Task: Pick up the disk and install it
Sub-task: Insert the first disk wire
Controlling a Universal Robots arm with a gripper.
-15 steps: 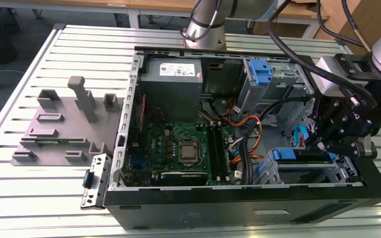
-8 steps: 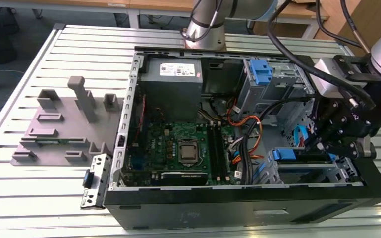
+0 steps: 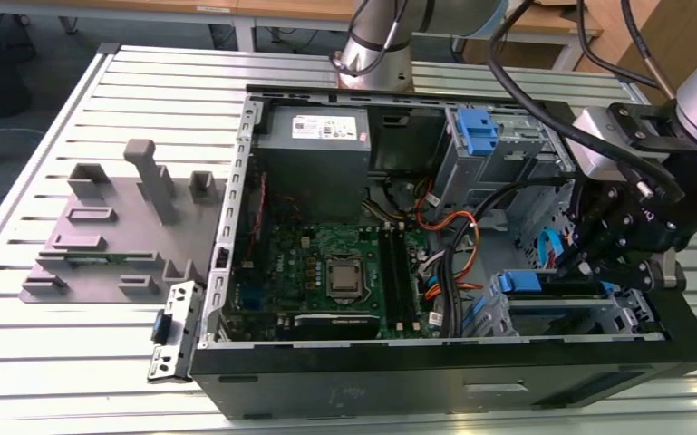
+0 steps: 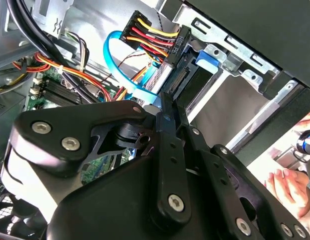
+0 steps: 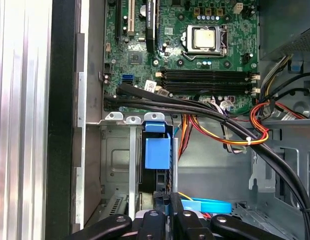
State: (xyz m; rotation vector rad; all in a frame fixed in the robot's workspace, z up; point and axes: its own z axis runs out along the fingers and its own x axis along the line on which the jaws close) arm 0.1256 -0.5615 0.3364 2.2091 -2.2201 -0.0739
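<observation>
Disk [image 5: 157, 155] seated in drive bay [image 5: 114, 165] | tool [image 5: 167, 212] just beside

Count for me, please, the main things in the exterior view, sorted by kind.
Open computer case: 1
Grey power-supply box: 1
Green motherboard: 1
Grey plastic fixture: 1
Gripper: 1
Total: 5
</observation>
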